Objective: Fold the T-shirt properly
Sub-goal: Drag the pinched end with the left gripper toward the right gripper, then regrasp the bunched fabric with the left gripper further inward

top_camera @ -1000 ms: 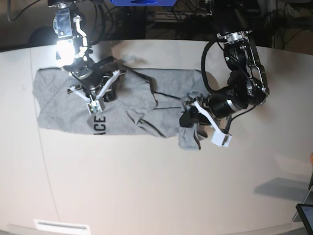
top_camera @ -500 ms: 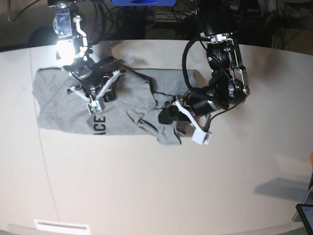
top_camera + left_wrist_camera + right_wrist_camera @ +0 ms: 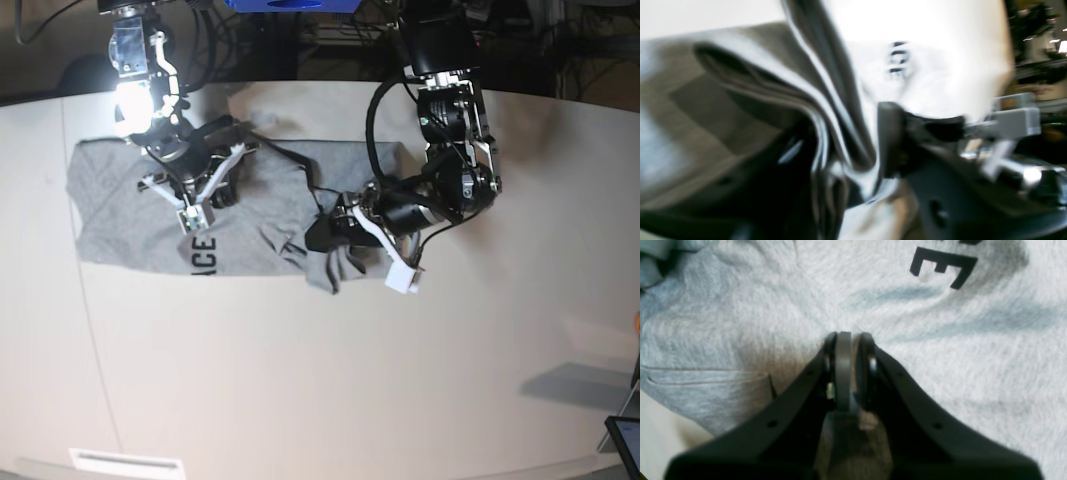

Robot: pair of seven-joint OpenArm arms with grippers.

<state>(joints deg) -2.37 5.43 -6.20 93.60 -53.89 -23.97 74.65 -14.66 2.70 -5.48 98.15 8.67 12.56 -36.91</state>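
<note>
Because the left wrist view is badly smeared, folds of the grey T-shirt show beside a dark finger, yet whether the left gripper grips cloth cannot be told. From the base view the shirt lies spread on the white table, its right end bunched under that gripper. Only the right wrist view shows the right gripper with jaws pinched narrowly, tips pressing the fabric below a black letter E.
</note>
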